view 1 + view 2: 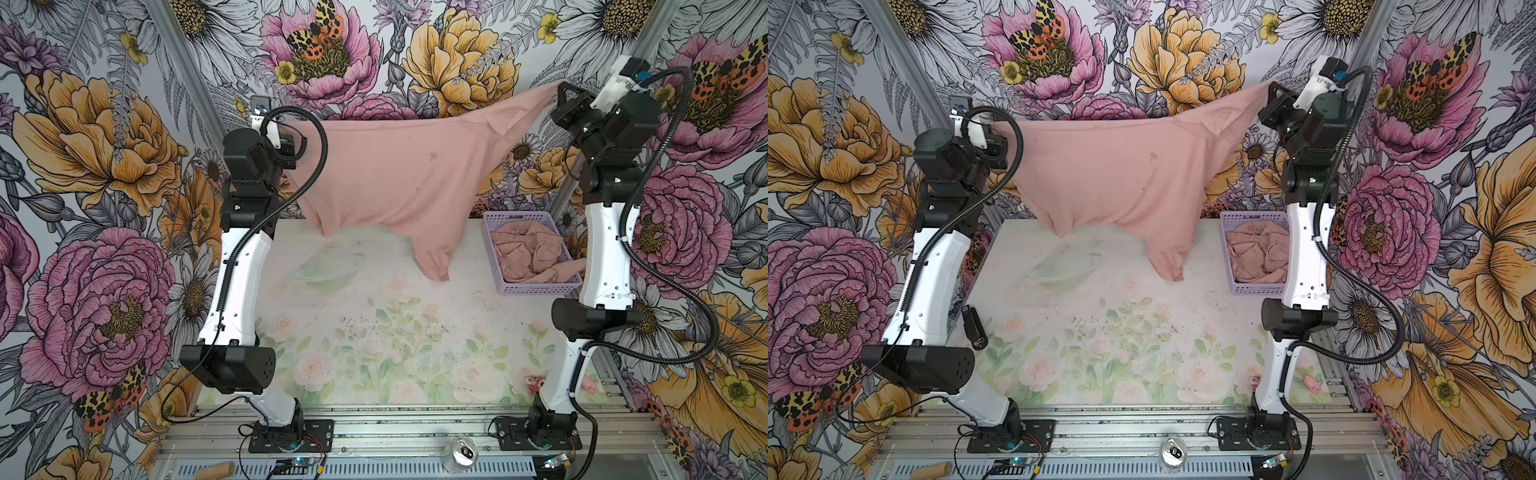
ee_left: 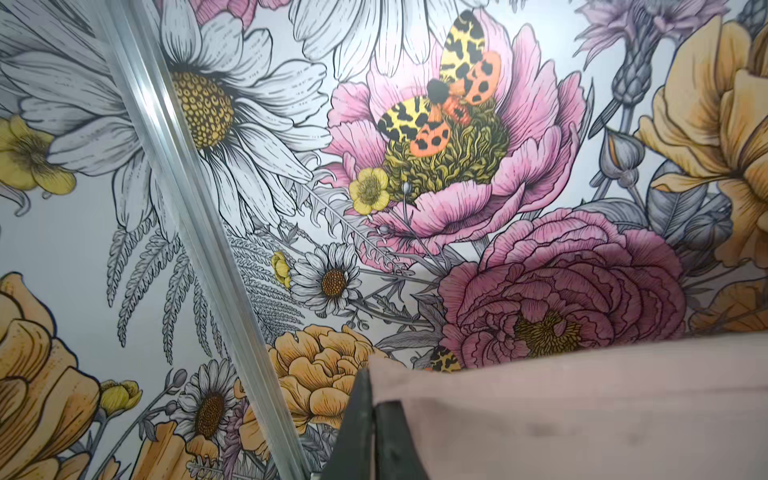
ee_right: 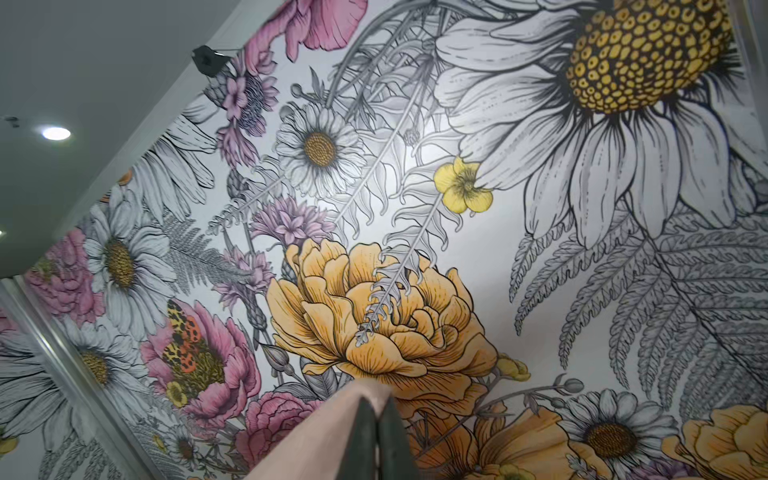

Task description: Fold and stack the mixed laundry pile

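A dusty-pink garment (image 1: 395, 174) (image 1: 1121, 174) hangs spread in the air above the back of the table, stretched between both arms. My left gripper (image 2: 374, 390) is shut on its left upper corner (image 2: 582, 415). My right gripper (image 3: 377, 405), held higher, is shut on the right upper corner (image 3: 316, 440). In both top views the right gripper (image 1: 559, 85) (image 1: 1268, 87) shows at the cloth's raised tip. The left gripper's jaws are hidden there behind its wrist. A sleeve-like end (image 1: 436, 266) droops toward the table. A second crumpled pink garment (image 1: 528, 249) (image 1: 1258, 253) lies in the basket.
The lavender basket (image 1: 536, 289) (image 1: 1233, 220) stands at the table's back right beside the right arm. The floral table (image 1: 374, 324) lies under the hanging cloth. A black object (image 1: 974, 326) lies near the left arm. A can (image 1: 463, 453) stands on the front rail.
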Tool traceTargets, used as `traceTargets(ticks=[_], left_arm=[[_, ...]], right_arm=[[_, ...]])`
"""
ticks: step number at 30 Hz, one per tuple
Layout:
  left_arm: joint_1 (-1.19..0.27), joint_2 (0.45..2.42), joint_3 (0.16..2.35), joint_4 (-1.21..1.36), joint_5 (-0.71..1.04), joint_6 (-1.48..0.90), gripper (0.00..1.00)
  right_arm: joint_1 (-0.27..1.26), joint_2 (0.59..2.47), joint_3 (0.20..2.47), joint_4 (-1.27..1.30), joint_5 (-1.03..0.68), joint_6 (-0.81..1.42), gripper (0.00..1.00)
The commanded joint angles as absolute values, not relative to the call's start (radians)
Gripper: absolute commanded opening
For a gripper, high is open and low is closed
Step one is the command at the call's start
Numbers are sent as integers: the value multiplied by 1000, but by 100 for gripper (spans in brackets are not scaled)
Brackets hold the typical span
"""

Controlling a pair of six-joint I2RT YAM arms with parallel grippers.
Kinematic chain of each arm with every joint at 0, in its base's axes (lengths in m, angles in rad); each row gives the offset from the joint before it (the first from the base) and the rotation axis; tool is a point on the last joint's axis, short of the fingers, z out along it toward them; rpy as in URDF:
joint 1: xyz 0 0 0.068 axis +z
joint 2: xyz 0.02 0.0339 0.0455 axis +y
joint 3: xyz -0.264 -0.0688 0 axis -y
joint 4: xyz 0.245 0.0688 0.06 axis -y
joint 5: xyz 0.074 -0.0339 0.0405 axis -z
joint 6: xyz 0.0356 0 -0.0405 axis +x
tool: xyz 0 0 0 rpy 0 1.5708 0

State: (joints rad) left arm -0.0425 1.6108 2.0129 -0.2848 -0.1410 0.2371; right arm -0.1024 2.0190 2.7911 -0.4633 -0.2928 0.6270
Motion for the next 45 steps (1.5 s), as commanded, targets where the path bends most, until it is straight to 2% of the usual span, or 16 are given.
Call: traceTargets(ticks=[1,4,11,15,18,22,24,25,28,29,33,37,41,45], left_arm=[[-35,1510,1914,-248,-109,249,0],[-59,1398,1692,-248,-105,265,0],[-118,1176,1166,-339,-153,234,0],[-175,1089,974,-444,-138,108,0],[-231,1048,883,-540,-99,-24,0],[-313,1013,810,-654,-93,-172,0],[-327,1001,790,-711,-78,-250,48],[-332,991,783,-740,-71,-293,65],[-398,926,766,-795,-134,-377,83],[-415,908,766,-805,-161,-406,85],[-376,874,738,-830,-134,-537,85],[-350,926,641,-828,-75,-739,67],[-301,1022,605,-741,8,-782,59],[-262,1109,619,-641,64,-704,55]], right_arm=[[-119,1885,2665,-409,-429,650,0],[-113,1713,2359,-410,-521,597,0],[-128,1285,1575,-405,-491,465,0],[-160,1144,1220,-411,-498,502,0],[-165,1072,1022,-413,-508,549,0],[-164,1016,914,-471,-472,567,0],[-165,1007,896,-507,-463,570,0],[-165,1003,890,-527,-456,571,0],[-165,988,875,-558,-435,591,0],[-165,986,873,-564,-432,597,0],[-165,986,877,-572,-423,617,0],[-165,989,893,-592,-395,627,0],[-166,994,901,-596,-391,633,0],[-165,991,897,-599,-391,632,0]])
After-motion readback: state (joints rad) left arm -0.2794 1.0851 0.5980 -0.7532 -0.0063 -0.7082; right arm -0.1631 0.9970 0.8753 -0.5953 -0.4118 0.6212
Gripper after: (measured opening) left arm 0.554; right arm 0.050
